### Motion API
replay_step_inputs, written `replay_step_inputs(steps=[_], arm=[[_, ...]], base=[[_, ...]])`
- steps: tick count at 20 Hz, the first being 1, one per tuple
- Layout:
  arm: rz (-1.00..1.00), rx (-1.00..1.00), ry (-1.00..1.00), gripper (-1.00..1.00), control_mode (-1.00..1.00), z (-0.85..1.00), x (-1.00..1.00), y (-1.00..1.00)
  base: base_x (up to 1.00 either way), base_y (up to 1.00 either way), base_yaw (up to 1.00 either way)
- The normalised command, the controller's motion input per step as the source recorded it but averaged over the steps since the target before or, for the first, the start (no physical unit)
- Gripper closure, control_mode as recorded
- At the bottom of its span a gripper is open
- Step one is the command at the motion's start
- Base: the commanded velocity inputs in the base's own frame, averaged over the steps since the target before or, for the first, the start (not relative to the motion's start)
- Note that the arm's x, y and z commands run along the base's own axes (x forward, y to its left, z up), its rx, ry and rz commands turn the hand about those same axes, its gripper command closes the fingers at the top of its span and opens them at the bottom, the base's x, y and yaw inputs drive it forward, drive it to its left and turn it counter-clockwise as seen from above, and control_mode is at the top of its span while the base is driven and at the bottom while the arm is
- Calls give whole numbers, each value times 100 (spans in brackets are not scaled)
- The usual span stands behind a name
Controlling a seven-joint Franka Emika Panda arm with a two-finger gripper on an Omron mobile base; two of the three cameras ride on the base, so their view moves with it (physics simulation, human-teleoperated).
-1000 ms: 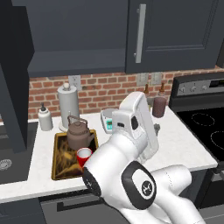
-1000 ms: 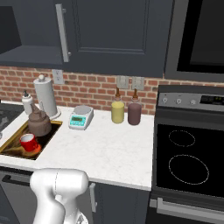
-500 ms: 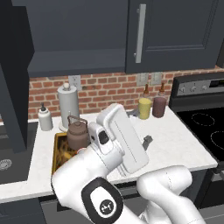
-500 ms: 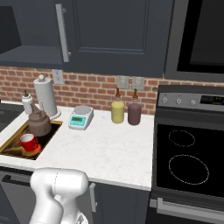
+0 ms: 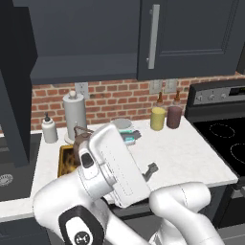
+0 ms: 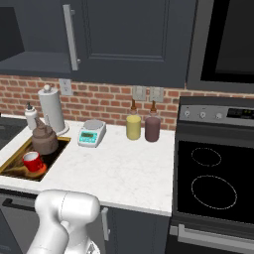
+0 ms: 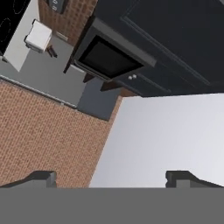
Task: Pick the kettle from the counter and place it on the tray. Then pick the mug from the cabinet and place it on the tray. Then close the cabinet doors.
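One kettle and one red mug sit on the single tray, the mug just in front of the kettle, at the left end of the counter. Behind the tray stand one paper-towel roll and one small white bottle; to its right, one scale, then one yellow jar and one dark jar side by side. Above the tray, the cabinet stands open, with one door swung out beside it. My claw holds nothing, its tips spread wide. My own arm hides much of the tray in the left base view.
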Motion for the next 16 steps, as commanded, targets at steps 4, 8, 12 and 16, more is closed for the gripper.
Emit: replay_step_inputs(steps=[4,8,12,16], arm=[[-11,-6,0,-100,-100,1,-37,1],[-3,-11,0,-100,-100,-2,-17,16],[0,-9,-4,-100,-100,-5,-18,16],[0,-14,-2,-100,-100,0,-13,38]], base=[[0,0,0],[0,0,0],[0,0,0],[0,0,0]])
